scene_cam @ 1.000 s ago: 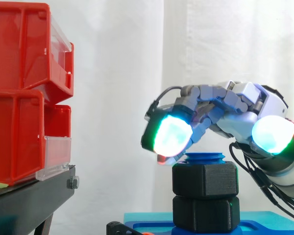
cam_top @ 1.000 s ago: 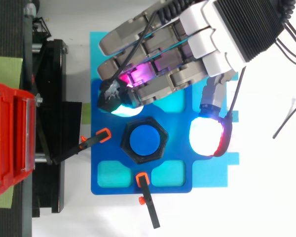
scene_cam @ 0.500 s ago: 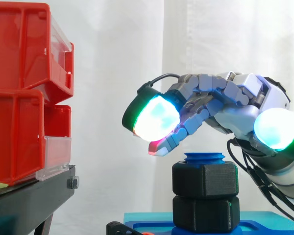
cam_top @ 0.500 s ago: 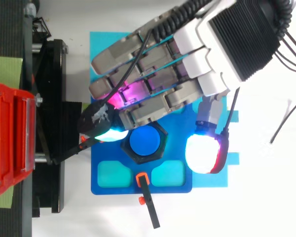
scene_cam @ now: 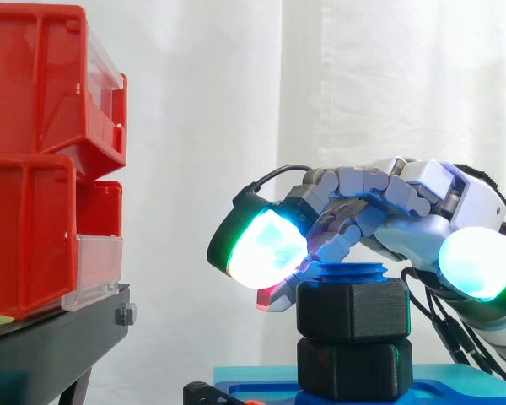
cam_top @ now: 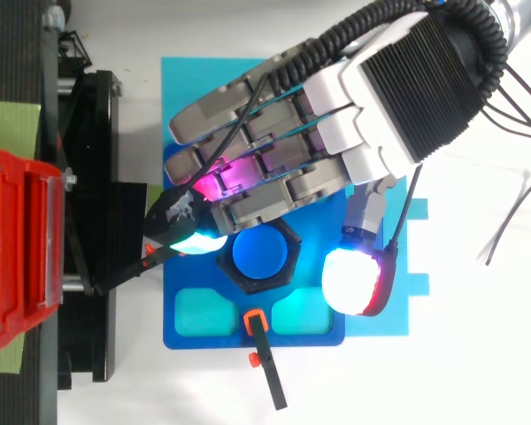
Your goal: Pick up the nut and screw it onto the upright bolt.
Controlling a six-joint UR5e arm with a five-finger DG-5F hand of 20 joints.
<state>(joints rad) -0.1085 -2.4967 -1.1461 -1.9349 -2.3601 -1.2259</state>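
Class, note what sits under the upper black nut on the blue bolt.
A second black nut sits directly under the upper nut, on the blue plate. The bolt shows its blue top above; its shaft inside both nuts is covered.

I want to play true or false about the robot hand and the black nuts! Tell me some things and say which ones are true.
1. The upper nut sits on the lower nut, and both are on the blue bolt. True.
2. The bolt is lying on its side. False: it stands upright, with its top poking out above the upper nut.
3. The red bins sit on a black stand. True.
4. The thumb pad of the hand is pressing on the upper nut. False: there is a gap between them in both views, and the hand is open over the bolt.
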